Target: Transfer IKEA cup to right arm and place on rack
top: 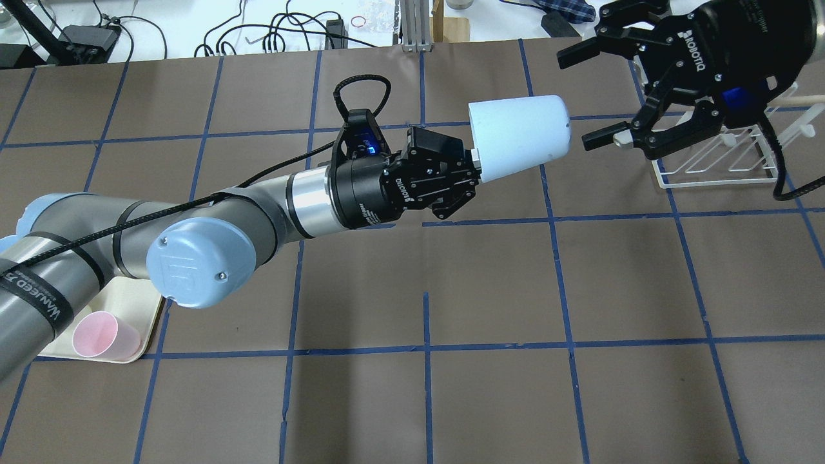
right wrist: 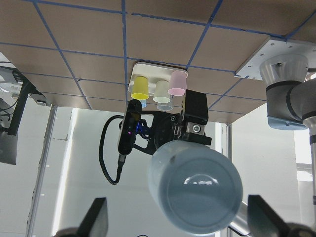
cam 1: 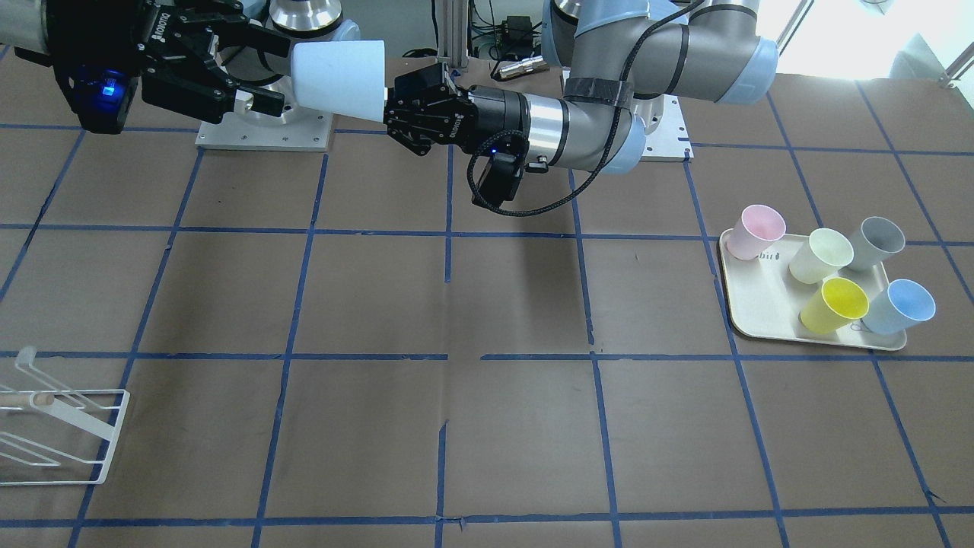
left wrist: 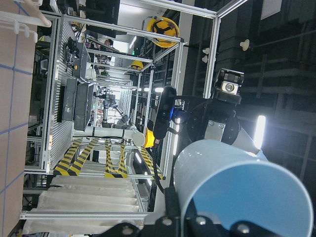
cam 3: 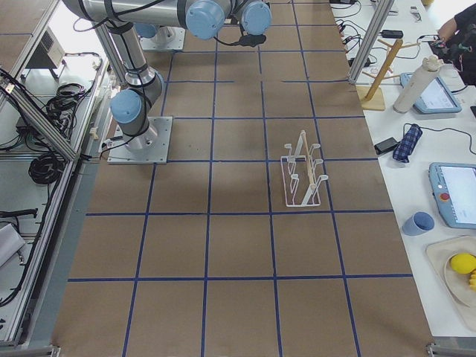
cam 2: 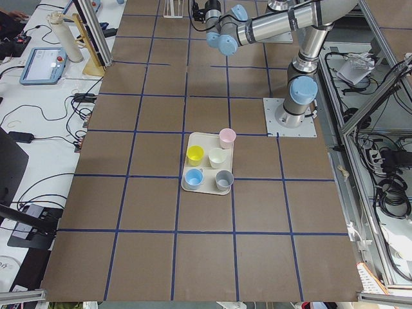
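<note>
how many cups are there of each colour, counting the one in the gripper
pink cup: 1
cream cup: 1
grey cup: 1
yellow cup: 1
light blue: 2, the held IKEA cup and the paler blue cup
total: 6

The right gripper (top: 575, 101) has its jaws spread wider than the base of the pale blue cup (top: 519, 138), with a narrow gap between in the overhead view. The cup's rim end is blocked by the left gripper (top: 475, 171) clamped on it. Both hang above the table (cam 1: 456, 426). The rack (cam 1: 61, 434) stands well apart on the operators' side, prongs up. The tray (cam 1: 749, 320) with five cups (cam 1: 833, 304) crowds the opposite end.
</note>
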Tool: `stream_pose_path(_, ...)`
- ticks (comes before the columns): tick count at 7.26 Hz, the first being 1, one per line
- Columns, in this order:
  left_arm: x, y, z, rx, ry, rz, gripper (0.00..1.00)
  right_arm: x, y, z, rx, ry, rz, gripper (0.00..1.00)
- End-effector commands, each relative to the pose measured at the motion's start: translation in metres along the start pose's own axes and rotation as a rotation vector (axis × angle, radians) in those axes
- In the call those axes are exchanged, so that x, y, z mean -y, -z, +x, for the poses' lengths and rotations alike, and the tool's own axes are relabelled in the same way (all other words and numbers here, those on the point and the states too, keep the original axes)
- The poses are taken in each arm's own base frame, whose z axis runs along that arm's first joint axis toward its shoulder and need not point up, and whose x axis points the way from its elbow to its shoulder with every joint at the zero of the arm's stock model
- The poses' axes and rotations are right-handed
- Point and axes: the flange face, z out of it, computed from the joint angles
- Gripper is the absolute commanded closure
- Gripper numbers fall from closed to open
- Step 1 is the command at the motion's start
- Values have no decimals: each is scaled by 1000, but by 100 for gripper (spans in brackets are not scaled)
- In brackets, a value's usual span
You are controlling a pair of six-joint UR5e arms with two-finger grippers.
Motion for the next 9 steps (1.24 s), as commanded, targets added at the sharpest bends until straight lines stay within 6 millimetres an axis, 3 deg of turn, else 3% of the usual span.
stream_pose_path(1,0,0,0,0,0,0,100,7,-9,-3,-27,-13,-9,0)
stream_pose_path(5,-1,0,0,0,-1,0,100,1,-22,-3,-45,18,-13,0)
stream_pose_path(9,-1,0,0,0,0,0,100,-4,-22,1,-49,23,-10,4)
